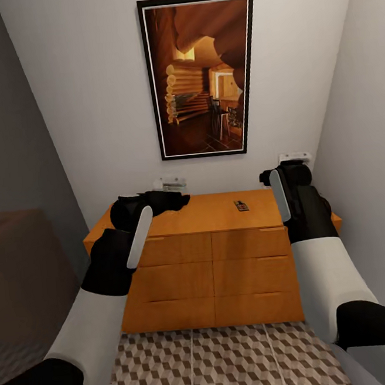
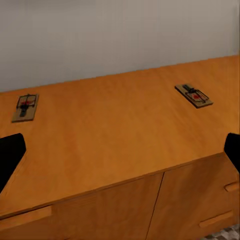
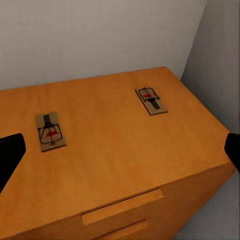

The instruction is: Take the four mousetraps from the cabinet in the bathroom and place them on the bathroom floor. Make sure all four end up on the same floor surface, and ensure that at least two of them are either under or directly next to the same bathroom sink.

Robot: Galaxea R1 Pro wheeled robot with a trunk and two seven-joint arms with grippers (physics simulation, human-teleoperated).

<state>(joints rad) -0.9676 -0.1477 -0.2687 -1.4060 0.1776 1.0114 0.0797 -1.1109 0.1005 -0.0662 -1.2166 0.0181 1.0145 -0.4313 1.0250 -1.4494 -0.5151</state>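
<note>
Hovering over the cabinet [image 1: 206,214], both grippers, left [image 2: 120,150] and right [image 3: 120,150], gape wide; 3 mousetraps [image 2: 194,95] apparently lie on top.

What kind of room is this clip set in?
Probably a bathroom of a home, though nothing bathroom-specific shows: an orange-brown wooden cabinet against the wall, a framed picture above it, cube-patterned floor tiles, and mousetraps on the cabinet top.

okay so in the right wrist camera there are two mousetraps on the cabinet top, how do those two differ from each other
The nearer mousetrap lies toward the middle of the cabinet top; the farther mousetrap lies close to the end by the side wall. The nearer one's red bait spot sits toward the cabinet's front edge; the farther one's sits toward the back wall. Both are flat, tan boards with dark wire, untouched.
</note>
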